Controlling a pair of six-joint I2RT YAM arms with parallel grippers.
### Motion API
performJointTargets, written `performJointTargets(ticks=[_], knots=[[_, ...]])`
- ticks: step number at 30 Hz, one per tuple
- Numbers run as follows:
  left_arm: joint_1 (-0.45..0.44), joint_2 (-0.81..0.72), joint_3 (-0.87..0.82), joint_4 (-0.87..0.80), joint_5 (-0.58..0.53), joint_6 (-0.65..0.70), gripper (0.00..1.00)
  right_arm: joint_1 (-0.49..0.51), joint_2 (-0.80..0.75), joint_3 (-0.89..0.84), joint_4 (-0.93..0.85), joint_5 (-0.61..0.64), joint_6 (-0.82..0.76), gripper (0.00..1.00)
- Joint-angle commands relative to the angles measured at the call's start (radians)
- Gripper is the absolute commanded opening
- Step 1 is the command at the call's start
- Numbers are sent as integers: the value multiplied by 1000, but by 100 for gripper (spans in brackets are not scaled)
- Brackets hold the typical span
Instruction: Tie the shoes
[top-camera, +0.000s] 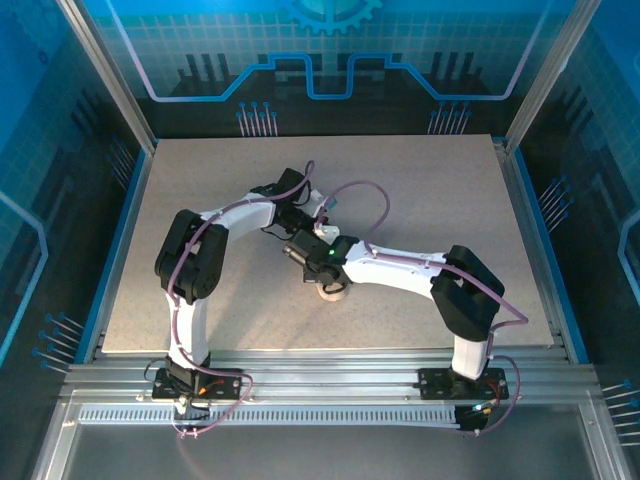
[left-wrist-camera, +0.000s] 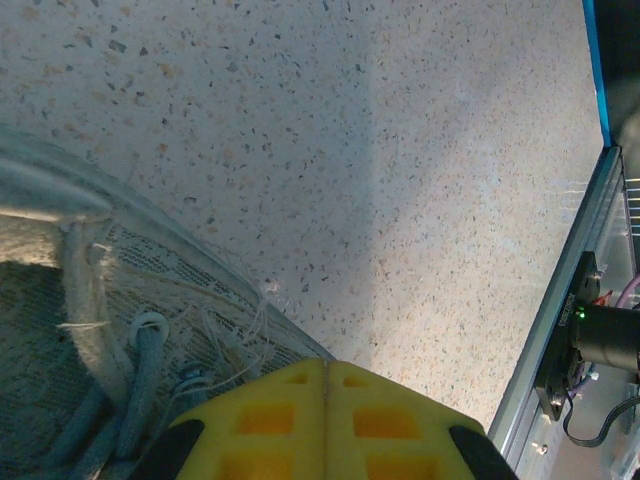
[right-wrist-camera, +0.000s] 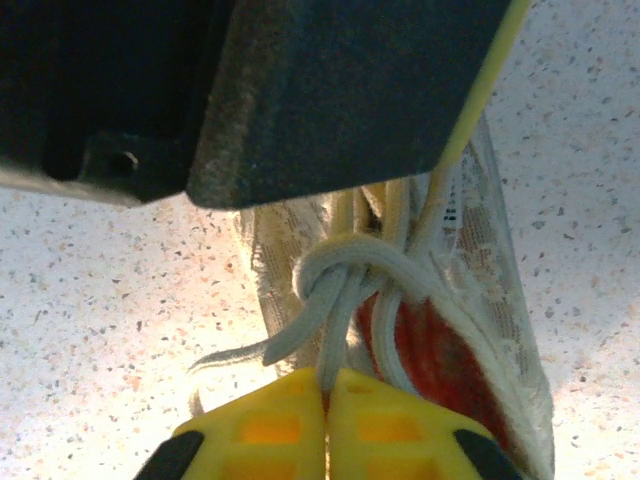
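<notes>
Right pincer (right-wrist-camera: 326, 400) pinches the laces (right-wrist-camera: 345, 265) just beside a half-knot on the sneaker (right-wrist-camera: 490, 300); left pincer (left-wrist-camera: 326, 400) pressed together alongside. Best pull outward evenly.

I've got the shoe (top-camera: 330, 291) mid-table (top-camera: 420, 180), left gripper (left-wrist-camera: 326, 368) just behind it, right gripper (right-wrist-camera: 326, 376) over it, laces (right-wrist-camera: 345, 265) between its fingers.

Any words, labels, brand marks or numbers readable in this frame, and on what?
No readable text.
The sneaker and its laces carry no legible mark.
The back wall has a gear graphic and circuit-like lines, no letters or numbers.
</notes>
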Motion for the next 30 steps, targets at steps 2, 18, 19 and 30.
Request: performJointTargets(ticks=[2,18,19,30], knots=[[-2,-43,15,-15,25,-10,0,-4,-87,-24,6,30,-67,0],[-3,-128,-66,95,-25,-71,0,-186,-105,21,-139,-282,-471,0],[-3,-134,-79,107,-32,-72,0,-196,-88,35,-159,-283,-500,0],[18,-219,-208,206,-120,-102,0,-282,-79,48,-199,-291,-668,0]])
